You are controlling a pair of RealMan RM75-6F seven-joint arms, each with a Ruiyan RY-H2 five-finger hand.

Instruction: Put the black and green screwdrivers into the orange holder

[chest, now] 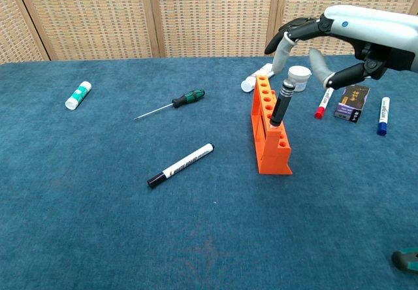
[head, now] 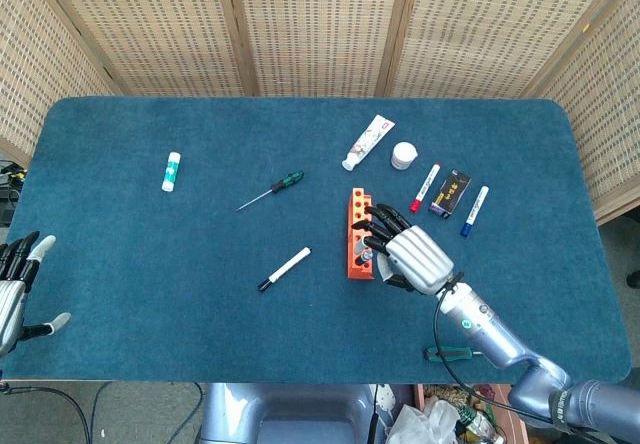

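The orange holder (chest: pixel 269 140) (head: pixel 355 236) stands right of the table's middle. A black screwdriver (chest: pixel 281 102) sits in one of its near slots, leaning to the right. My right hand (chest: pixel 320 35) (head: pixel 412 258) hovers above and to the right of the handle, fingers spread, touching nothing. The green-handled screwdriver (chest: pixel 176 102) (head: pixel 275 190) lies flat on the blue cloth to the holder's left, far from both hands. My left hand (head: pixel 14 286) hovers over the table's near left corner, fingers apart and empty.
A black-capped white marker (chest: pixel 180 165) lies in front of the green screwdriver. A glue stick (chest: pixel 78 95) lies far left. Behind the holder are a white tube (head: pixel 368 142), a small white jar (chest: pixel 300 78), red and blue markers (chest: pixel 383 115) and a dark box (chest: pixel 351 102).
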